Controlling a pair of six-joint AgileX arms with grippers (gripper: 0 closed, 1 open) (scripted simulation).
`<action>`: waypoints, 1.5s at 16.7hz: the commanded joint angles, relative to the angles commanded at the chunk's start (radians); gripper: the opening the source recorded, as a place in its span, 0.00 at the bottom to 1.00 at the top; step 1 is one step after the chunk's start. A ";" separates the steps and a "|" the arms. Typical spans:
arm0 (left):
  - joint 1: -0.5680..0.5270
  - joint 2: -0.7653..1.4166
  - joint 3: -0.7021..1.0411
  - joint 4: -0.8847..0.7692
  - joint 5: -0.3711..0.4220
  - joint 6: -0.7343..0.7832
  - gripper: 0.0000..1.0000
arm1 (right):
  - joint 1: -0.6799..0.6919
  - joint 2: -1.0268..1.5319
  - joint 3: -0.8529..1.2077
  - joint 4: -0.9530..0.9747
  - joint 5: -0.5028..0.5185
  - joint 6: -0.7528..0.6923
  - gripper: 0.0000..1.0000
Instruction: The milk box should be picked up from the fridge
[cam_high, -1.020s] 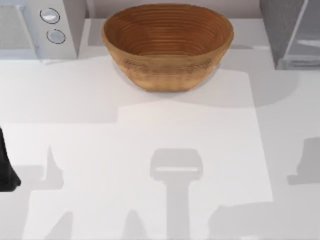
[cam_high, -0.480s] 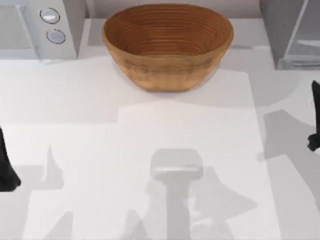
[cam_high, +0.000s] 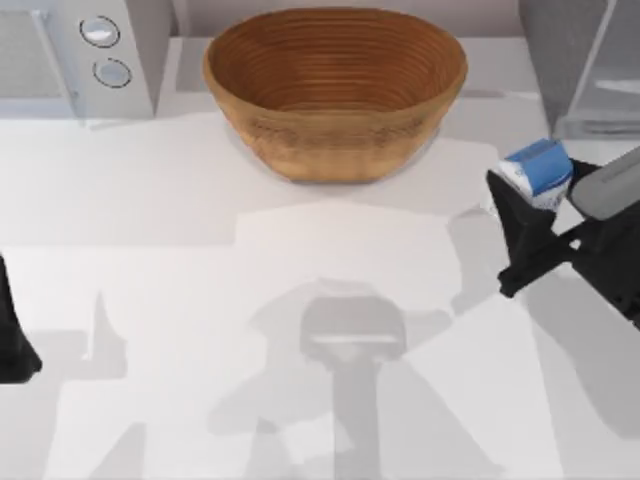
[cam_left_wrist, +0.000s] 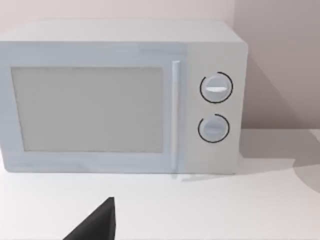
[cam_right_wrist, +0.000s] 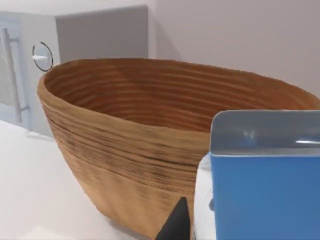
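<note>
From above, we see our right end effector (cam_high: 540, 205) over the right side of the counter (cam_high: 200, 230), clenched on the milk box (cam_high: 538, 170). One black finger (cam_high: 515, 215) lies along the carton's left side, and the carton sits tilted, blue with a white band, out in front of the fridge (cam_high: 560, 60) and clear of its pale door panel (cam_high: 615, 75). The fridge stands at the far right corner. A wicker basket (cam_high: 335, 90) sits at the far middle of the counter, left of the carton and apart from it. A light-grey microwave (cam_high: 75, 55) with two knobs fills the far left corner. Our left end effector (cam_high: 12, 345) is parked at the left edge; we cannot tell whether it is released or clenched

The left wrist view adds the microwave (cam_left_wrist: 120, 97) face on, with its door window, upright handle and both knobs, plus a dark fingertip (cam_left_wrist: 97, 225) above the counter (cam_left_wrist: 225, 210) in front of it

The right wrist view brings the milk box (cam_right_wrist: 265, 190) up close: a blue face under a grey top edge, with a black fingertip (cam_right_wrist: 176, 222) beside it. Behind stands the basket (cam_right_wrist: 125, 145), its ribbed wall and inside plain, and farther back a corner of the microwave (cam_right_wrist: 25, 75) with one knob
</note>
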 joint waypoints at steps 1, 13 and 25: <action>0.000 0.000 0.000 0.000 0.000 0.000 1.00 | 0.015 0.076 0.015 0.061 -0.010 0.001 0.00; 0.000 0.000 0.000 0.000 0.000 0.000 1.00 | 0.109 0.536 0.106 0.434 -0.068 0.005 0.00; 0.000 0.000 0.000 0.000 0.000 0.000 1.00 | 0.139 0.628 0.243 0.356 -0.035 0.010 0.00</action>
